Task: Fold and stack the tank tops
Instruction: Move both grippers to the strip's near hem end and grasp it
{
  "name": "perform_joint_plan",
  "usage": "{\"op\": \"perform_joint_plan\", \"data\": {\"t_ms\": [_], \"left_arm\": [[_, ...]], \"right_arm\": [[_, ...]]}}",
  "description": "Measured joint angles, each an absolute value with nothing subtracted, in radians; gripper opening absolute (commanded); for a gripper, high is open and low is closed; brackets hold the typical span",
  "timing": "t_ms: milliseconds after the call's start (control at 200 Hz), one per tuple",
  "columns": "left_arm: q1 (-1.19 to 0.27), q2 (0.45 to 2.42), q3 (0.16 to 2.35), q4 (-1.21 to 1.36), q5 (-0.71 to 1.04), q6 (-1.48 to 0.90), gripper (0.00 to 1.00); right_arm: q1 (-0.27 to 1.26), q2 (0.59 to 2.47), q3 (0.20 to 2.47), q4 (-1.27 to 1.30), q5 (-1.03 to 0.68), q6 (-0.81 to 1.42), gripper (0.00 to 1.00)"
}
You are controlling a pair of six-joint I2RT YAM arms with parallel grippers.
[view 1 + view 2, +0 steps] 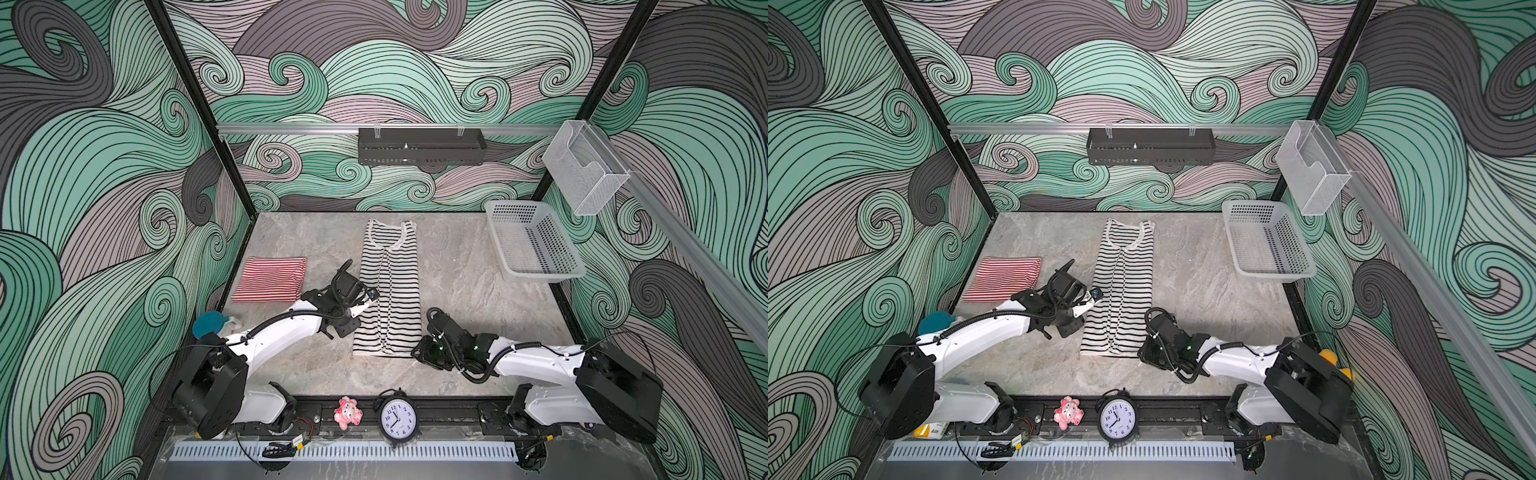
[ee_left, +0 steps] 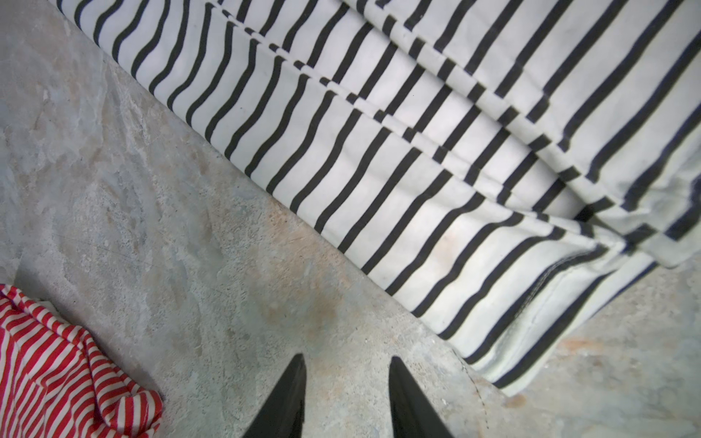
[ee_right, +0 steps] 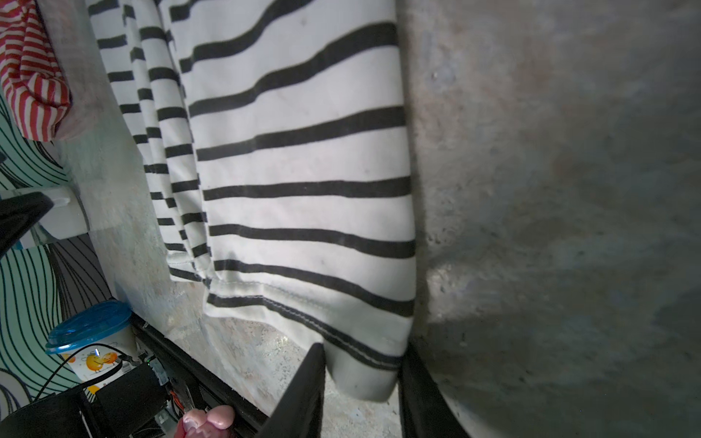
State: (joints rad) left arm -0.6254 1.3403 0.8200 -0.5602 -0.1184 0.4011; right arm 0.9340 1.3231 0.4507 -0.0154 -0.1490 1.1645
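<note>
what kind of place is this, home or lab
Likely a robot test cell: a left arm and right arm mounted on a rail, wave-patterned walls in a metal frame, props like a clock and basket.

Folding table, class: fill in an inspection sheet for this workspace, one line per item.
Surface: grey marbled table.
Job's things: red-and-white tank top folded, left; black-and-white tank top centre, sides folded in, lying full length.
Clutter: white basket rear right; clock, pink toy on front rail; blue-lidded cup front left.
Grippers: left gripper open over bare table; right gripper open astride that top's hem corner.
Cables: black hoses along both arms; loose wires at front rail.
Surroundings: wave-pattern walls, black tray, clear holder hung above.
</note>
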Motion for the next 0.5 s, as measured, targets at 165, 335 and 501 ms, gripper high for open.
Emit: {"op": "perform_joint_plan", "data": {"t_ms": [165, 335, 501], "left_arm": [[-0.633, 1.333, 0.811, -0.562, -0.096, 0.409, 0.39], [-0.68, 1.334, 0.797, -0.569, -0.061, 0.422, 0.39], [-0.731, 1.344, 0.778, -0.573, -0.041, 0.432, 0.39]], "right_arm": [[0.935, 1.326, 0.465, -0.053, -0.146, 1.163, 0.27], [0.934, 1.366, 0.497, -0.065, -0.148, 1.157, 0.2], [0.934, 1.406, 0.529, -0.074, -0.15, 1.142, 0.08]]}}
